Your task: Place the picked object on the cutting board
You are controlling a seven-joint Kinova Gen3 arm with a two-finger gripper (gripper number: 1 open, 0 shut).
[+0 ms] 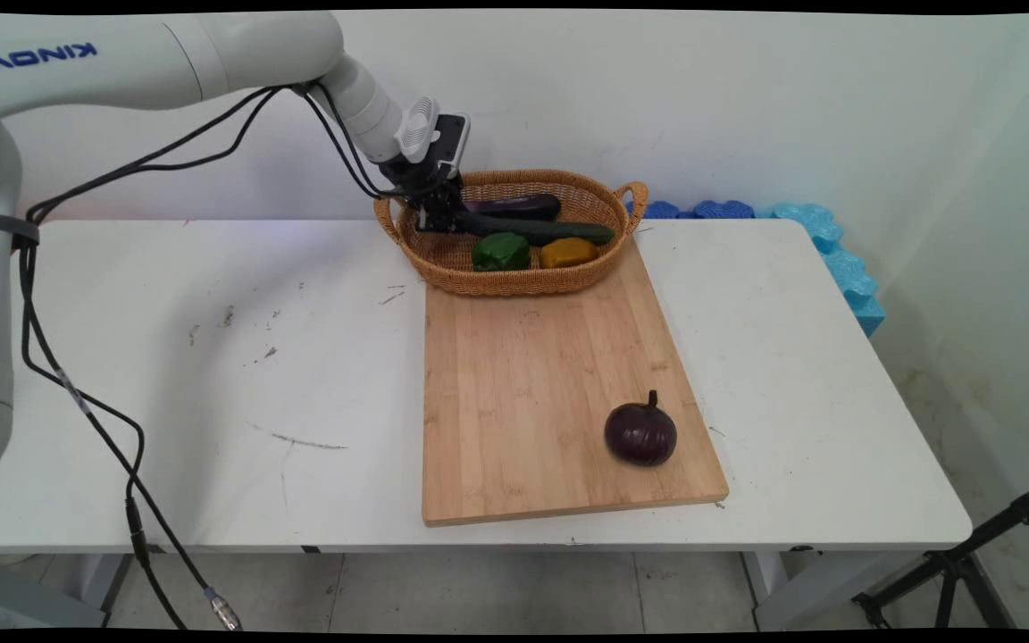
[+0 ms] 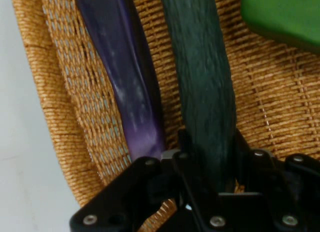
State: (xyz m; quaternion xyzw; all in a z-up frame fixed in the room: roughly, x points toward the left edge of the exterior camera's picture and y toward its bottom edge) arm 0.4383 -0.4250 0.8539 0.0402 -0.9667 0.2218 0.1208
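A white table [image 1: 211,375] carries a wooden board [image 1: 532,393] with a wicker basket [image 1: 514,279] on its far end. In the basket, the gripper [image 1: 440,219] clamps the dark green cucumber [image 2: 202,82], beside a long purple aubergine [image 2: 125,77], green pepper [image 1: 500,252] and orange pepper [image 1: 567,253]. A round aubergine [image 1: 640,433] sits near right on the board

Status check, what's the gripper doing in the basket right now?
Gripper shut on cucumber, inside wicker basket. Long eggplant alongside, not touching. Green pepper and orange pepper nearby.
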